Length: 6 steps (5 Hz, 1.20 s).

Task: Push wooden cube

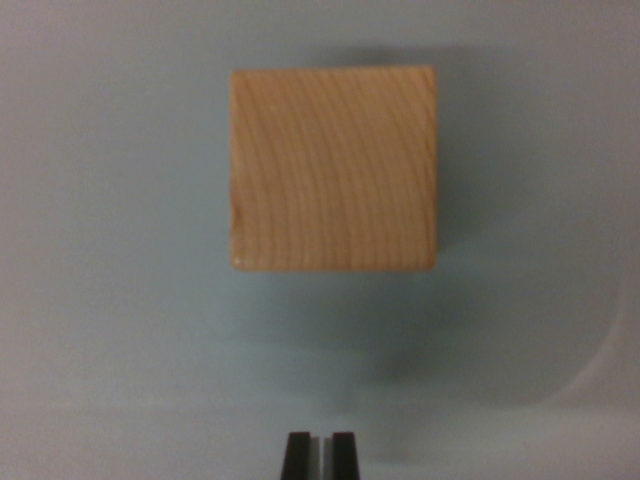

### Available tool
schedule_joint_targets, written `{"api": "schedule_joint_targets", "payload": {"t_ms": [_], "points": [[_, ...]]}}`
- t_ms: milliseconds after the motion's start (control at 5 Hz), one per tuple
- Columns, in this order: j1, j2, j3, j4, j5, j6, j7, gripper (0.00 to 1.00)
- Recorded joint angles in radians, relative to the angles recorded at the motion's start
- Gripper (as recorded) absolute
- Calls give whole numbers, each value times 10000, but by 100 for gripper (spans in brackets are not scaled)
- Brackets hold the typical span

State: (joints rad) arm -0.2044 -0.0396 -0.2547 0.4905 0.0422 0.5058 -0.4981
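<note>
Wrist view, looking straight down on a pale grey-blue surface (110,300). Gripper (321,455) enters at the bottom edge, centre: two dark fingertips (296,456) side by side, only a thin pale sliver between them, so the jaws stand together or very nearly so, with nothing held. Wooden cube (334,168) lies ahead of the jaws, well clear of them, a band of bare surface between its near edge and the tips. Cube sits roughly in line with the jaws, its centre a touch toward the wrist view's right. Its top face shows light tan wood with curved grain lines arcing across it; edges square to the frame, a small nick at the near corner on the wrist view's left. Soft shadow falls beside the cube toward the wrist view's right and below its near edge. Faint lighter curve in the surface at the lower corner on the wrist view's right; picture too blurred to tell what it is.
</note>
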Motion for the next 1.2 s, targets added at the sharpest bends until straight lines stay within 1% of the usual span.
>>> {"api": "schedule_joint_targets", "payload": {"t_ms": [200,400,600,1200], "points": [[-24,-6,-40,-152,1,-145,-72,0],[-24,-6,-40,-152,1,-145,-72,0],[-43,-11,-70,-268,2,-257,-127,0],[-54,-14,-88,-338,2,-324,-160,0]]}}
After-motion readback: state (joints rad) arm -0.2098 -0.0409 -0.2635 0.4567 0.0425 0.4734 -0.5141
